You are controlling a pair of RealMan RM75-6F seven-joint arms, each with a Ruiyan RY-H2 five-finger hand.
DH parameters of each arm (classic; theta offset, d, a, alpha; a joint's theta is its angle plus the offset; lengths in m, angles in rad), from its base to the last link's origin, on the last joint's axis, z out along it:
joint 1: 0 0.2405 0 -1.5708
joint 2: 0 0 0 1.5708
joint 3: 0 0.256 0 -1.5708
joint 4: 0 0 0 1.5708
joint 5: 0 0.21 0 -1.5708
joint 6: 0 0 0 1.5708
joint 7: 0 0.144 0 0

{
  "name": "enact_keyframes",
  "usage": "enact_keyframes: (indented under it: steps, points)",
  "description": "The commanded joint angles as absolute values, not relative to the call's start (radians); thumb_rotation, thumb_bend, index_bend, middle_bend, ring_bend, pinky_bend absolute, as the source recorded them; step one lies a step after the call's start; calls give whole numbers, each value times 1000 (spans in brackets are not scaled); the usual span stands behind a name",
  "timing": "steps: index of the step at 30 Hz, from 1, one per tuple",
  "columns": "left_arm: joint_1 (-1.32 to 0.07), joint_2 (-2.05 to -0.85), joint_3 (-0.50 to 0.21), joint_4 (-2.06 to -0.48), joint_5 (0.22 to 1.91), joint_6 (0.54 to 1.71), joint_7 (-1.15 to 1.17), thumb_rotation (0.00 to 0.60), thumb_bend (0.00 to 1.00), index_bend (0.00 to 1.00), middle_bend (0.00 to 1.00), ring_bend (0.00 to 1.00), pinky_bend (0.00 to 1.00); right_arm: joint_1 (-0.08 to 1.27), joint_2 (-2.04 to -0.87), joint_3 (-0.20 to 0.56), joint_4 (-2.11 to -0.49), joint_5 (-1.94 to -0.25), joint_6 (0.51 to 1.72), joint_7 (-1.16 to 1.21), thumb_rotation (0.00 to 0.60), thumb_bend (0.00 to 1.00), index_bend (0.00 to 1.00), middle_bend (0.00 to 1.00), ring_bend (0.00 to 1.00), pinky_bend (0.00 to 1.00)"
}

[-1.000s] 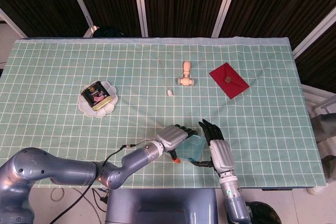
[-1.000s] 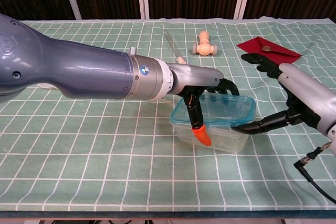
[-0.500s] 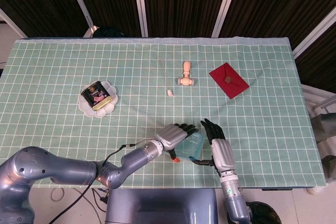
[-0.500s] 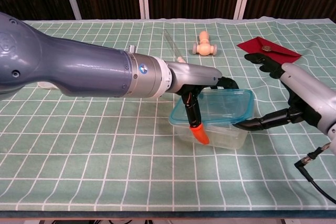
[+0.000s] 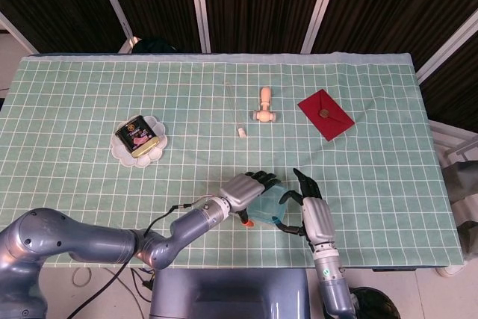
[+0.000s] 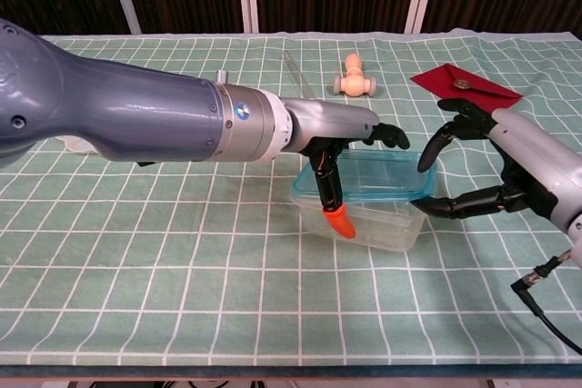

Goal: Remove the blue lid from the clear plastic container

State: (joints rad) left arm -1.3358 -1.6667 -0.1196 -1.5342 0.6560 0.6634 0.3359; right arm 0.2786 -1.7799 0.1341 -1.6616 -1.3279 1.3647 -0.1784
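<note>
The clear plastic container [image 6: 382, 224] [image 5: 267, 216] stands near the table's front edge, with the blue lid [image 6: 373, 181] [image 5: 272, 201] on top. My left hand [image 6: 332, 138] [image 5: 243, 190] grips the lid's left end, fingers [image 6: 389, 136] stretched across the top and the orange-tipped thumb [image 6: 335, 217] down the near side. My right hand [image 6: 509, 165] [image 5: 312, 213] clasps the right end: its fingers [image 6: 435, 144] curl down to the lid's right rim and its thumb [image 6: 455, 205] touches the clear wall below.
A red envelope [image 5: 326, 114] [image 6: 466, 86] lies behind the right hand. A wooden toy [image 5: 264, 107] [image 6: 355, 79] and a thin stick with a pale handle lie mid-table. A white plate [image 5: 119, 150] holding a tin sits far left. A black cable plug [image 6: 520, 286] hangs at front right.
The right hand's fingers have curled down from spread onto the lid's right rim. Container and left hand have shifted slightly left, and the lid now sits more level.
</note>
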Motion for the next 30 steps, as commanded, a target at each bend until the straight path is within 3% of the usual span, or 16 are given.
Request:
enact_keyframes:
  steps: [1,7,30]
  points:
    - [-1335,-1665,-120,-1535,659,663,334,600,0,0,0,0,148,278,-1782,135,-1662,-1328,1365,-178,600,380,546,24,0,0]
    - [-1315,-1668,-123,-1535,722,668,312,600,0,0,0,0,150,278,-1785,136,-1661,-1326,1363,-179,600,461,611,35,0,0]
    - [-1231,-1558,-133,-1611,885,705,251,600,0,0,0,0,149,279,-1801,151,-1646,-1352,1383,-171,600,462,694,89,0,0]
